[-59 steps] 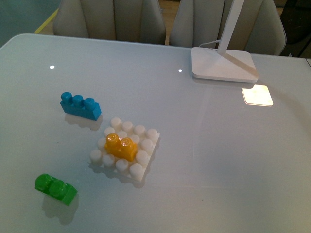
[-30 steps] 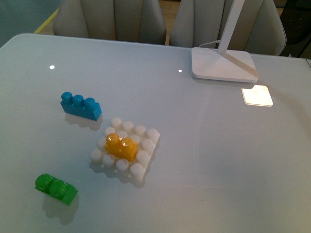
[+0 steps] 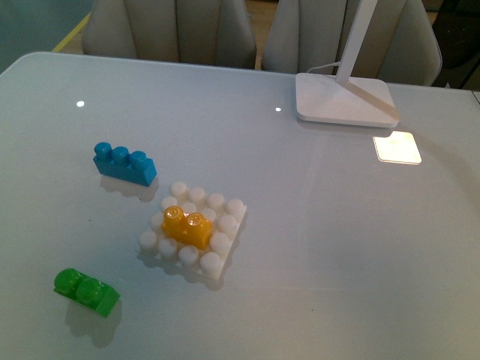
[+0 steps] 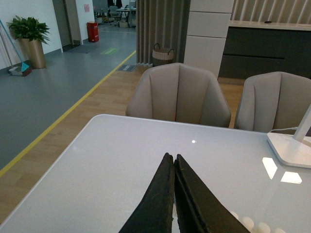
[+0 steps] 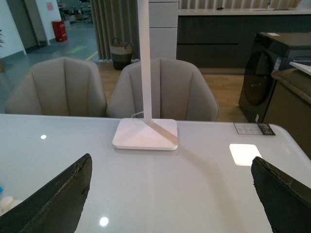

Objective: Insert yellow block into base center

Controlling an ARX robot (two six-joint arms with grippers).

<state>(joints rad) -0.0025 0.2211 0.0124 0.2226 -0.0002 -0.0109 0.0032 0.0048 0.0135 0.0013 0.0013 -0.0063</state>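
Observation:
In the front view the yellow block [image 3: 187, 226] sits on the middle studs of the white studded base [image 3: 225, 247], in the near left part of the table. Neither arm shows in the front view. In the left wrist view my left gripper [image 4: 173, 157] is shut and empty, its tips raised over the bare table; a few white studs of the base [image 4: 252, 224] show at the picture's edge beside it. In the right wrist view my right gripper [image 5: 171, 167] is open wide and empty, facing the lamp, away from the block.
A blue three-stud brick [image 3: 124, 164] lies left of the base and a green two-stud brick [image 3: 85, 291] near the front left. A white lamp foot [image 3: 343, 99] stands at the back right, also in the right wrist view [image 5: 146, 134]. Chairs stand behind the table.

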